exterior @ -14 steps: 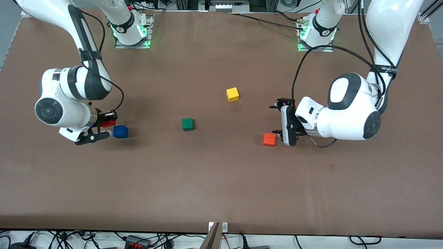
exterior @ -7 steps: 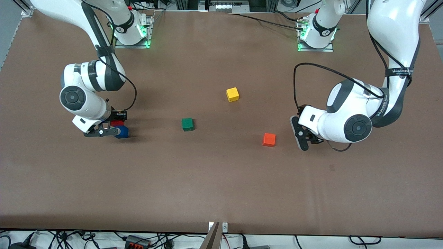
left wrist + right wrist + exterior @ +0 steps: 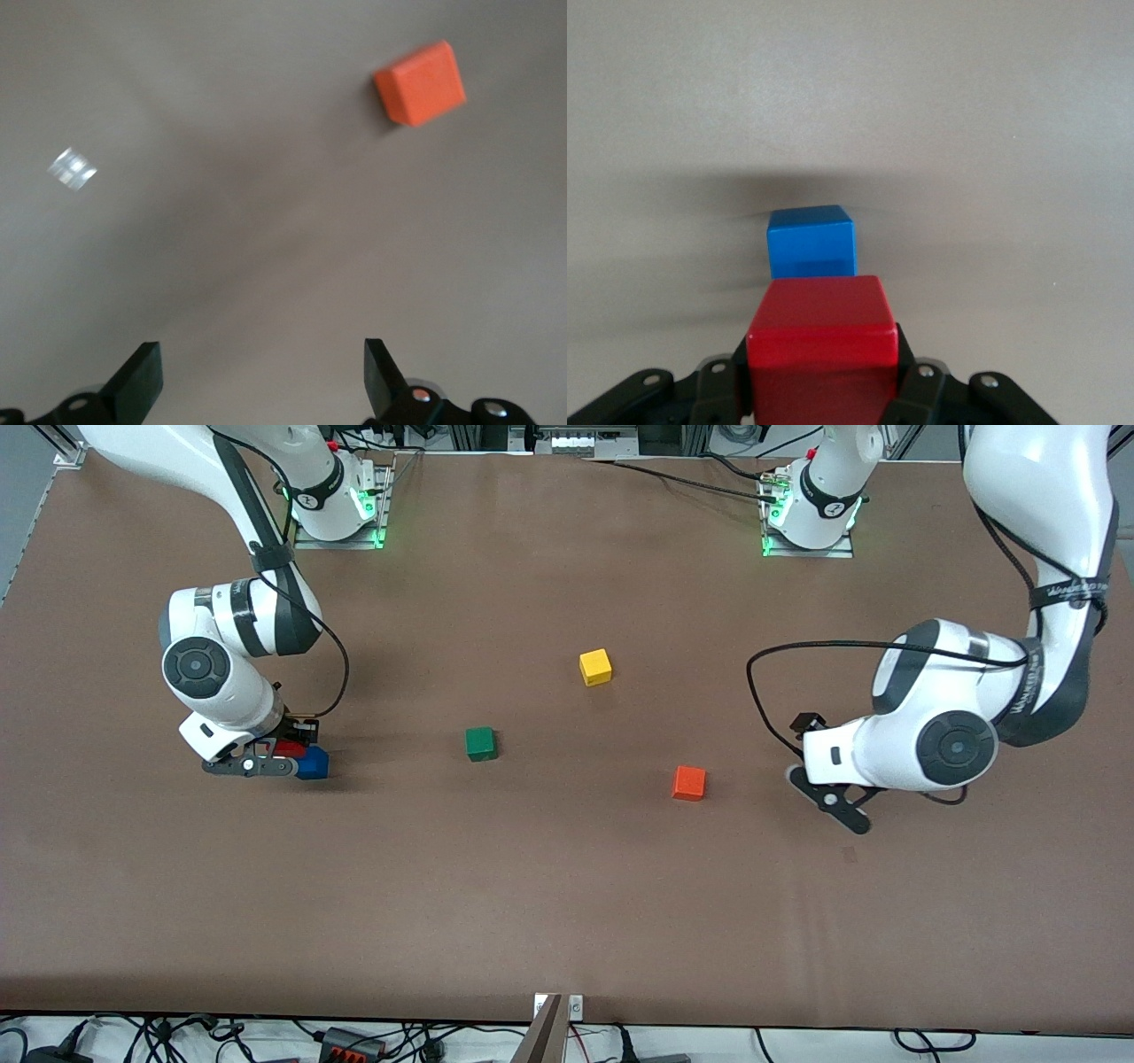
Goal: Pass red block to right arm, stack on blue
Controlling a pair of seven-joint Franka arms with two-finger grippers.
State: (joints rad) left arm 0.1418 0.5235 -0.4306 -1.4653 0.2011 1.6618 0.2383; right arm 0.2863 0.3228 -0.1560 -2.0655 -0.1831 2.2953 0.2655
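Cube, red block (image 3: pixel 819 350): clamped side-to-side in the right gripper (image 3: pixel 822 390), carried well above the tabletop (image 3: pixel 567 886), close beside the blue cube (image 3: pixel 811 241) and probably not yet over it. Likely light, rigid, smooth-faced; flat opposite faces suit the jaws. Left gripper (image 3: pixel 257 376) moves away from the orange cube (image 3: pixel 421 83), jaws apart, empty.
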